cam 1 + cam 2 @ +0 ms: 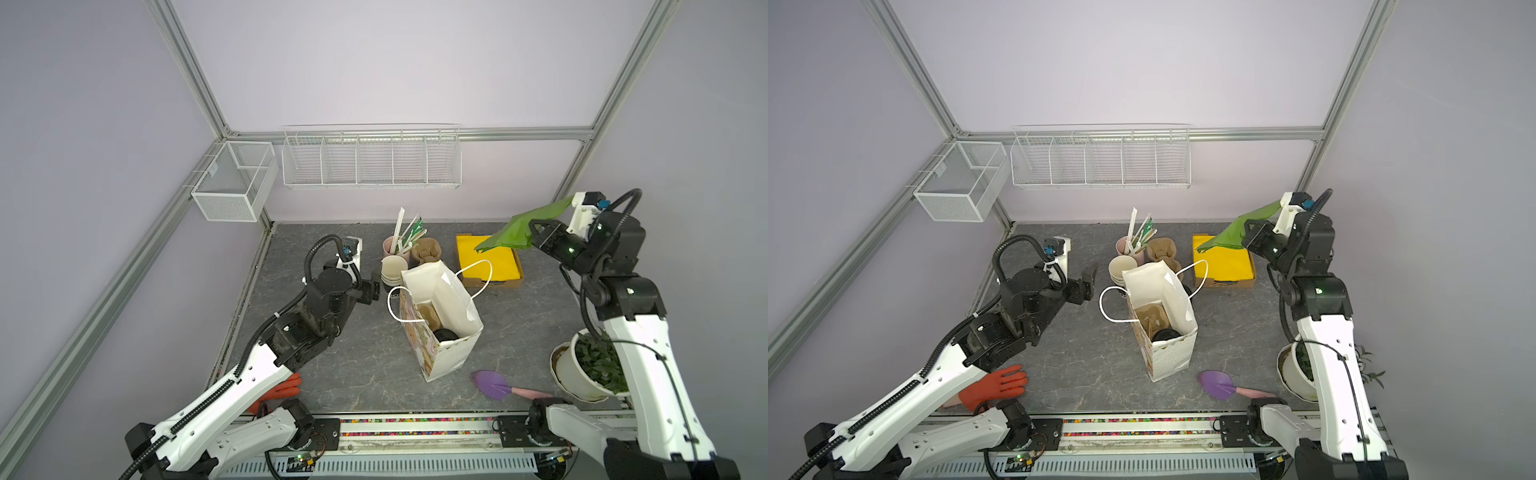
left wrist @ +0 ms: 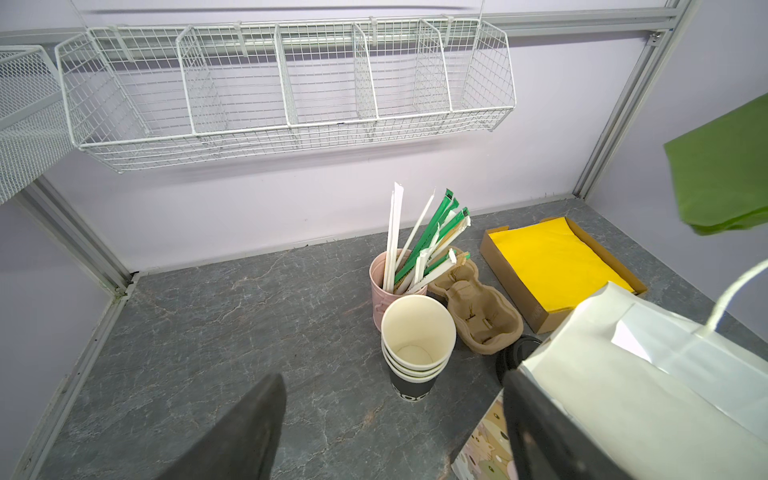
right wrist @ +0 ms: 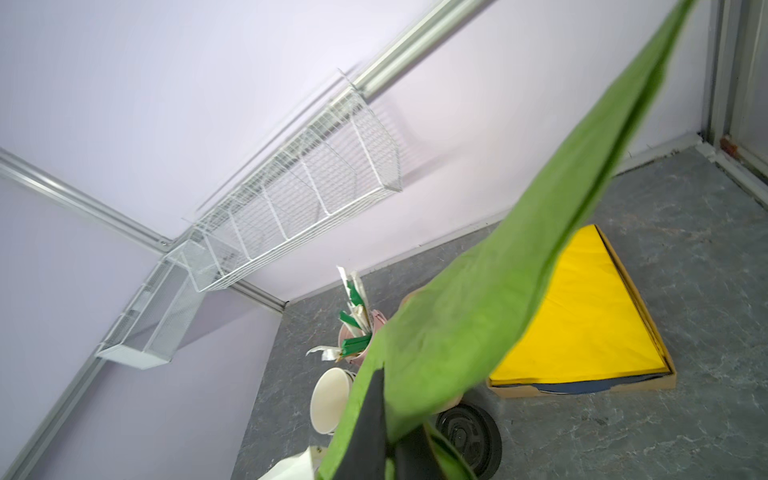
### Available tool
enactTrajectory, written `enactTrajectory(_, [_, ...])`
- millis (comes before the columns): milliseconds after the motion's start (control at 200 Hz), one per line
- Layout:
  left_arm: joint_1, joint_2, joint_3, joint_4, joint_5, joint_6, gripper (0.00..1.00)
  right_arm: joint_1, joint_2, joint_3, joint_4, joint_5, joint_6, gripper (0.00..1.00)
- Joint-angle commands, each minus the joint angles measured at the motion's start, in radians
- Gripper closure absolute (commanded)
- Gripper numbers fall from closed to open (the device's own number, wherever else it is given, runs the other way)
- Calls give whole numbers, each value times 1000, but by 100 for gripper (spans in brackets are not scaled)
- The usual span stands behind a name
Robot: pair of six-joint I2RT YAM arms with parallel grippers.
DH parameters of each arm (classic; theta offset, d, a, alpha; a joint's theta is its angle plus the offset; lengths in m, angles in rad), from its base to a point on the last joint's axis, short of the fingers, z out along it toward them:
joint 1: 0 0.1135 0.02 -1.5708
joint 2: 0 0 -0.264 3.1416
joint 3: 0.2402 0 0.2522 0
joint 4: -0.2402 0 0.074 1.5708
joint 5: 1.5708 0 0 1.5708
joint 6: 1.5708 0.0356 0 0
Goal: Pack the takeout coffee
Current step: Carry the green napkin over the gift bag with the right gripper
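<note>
Right claw (image 1: 533,236) clamped on green napkin (image 1: 513,228), held above yellow stack (image 1: 496,264) — likely headed for bag (image 1: 455,345). Left claw (image 1: 371,290) apart beside bag, probably to steady it; coffee (image 1: 445,334) already inside.

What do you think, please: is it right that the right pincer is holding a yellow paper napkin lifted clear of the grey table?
Not quite. The paper napkin shut in the right pincer is green, not yellow; the yellow napkins lie in the shallow cardboard tray. It is indeed lifted clear of the table. Both top views show it.
</note>
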Motion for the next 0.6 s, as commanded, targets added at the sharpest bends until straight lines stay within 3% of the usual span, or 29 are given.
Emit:
enactTrajectory(0, [4,-14,-4,-3,-10,-1,18,42,-68,46,-48,-16,-25,93])
enactTrajectory(275, [4,-16,-4,-2,-16,-1,18,134,-136,123,-81,-211,-58,93])
enactTrajectory(325, [3,-14,-4,0,-18,0,18,195,-124,141,-117,-224,-83,93])
enactTrajectory(455, [3,-7,-4,-3,-21,2,18,328,-112,124,-177,-174,-149,93])
enactTrajectory(595, [4,-5,-7,0,-30,6,18,495,-103,71,-236,12,-229,93])
